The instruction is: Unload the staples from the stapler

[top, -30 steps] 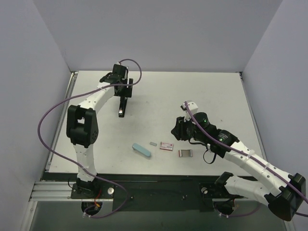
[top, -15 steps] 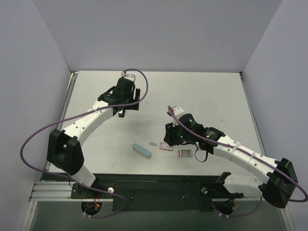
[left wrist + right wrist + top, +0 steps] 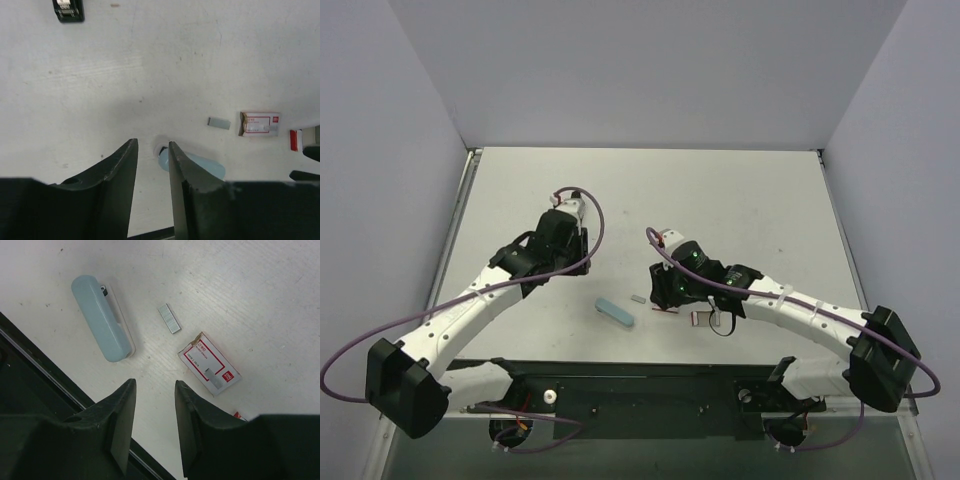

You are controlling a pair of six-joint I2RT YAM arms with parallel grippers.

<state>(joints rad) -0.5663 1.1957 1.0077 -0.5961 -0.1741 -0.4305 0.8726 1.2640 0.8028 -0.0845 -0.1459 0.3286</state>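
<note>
On the white tabletop (image 3: 740, 190), near its front edge, the staples (image 3: 170, 318) lie loose as one short grey strip, flat, between the light blue stapler (image 3: 100, 317) and a small red-and-white box (image 3: 209, 364), touching neither. Blue stapler lies on its side, closed as far as can be told. Box flap torn open at one end. A second red-edged item (image 3: 295, 140) sits just past the box, mostly cut off. Right pincer (image 3: 155, 385) hangs over the bare patch near these three, fingers spread, nothing between them. Left pincer (image 3: 151, 145) is well up over the tabletop at the rounded end of the blue stapler, fingers parted, gap empty, not touching it. Black stapler (image 3: 67, 10) lies well apart, at the far edge of the left wrist view.
</note>
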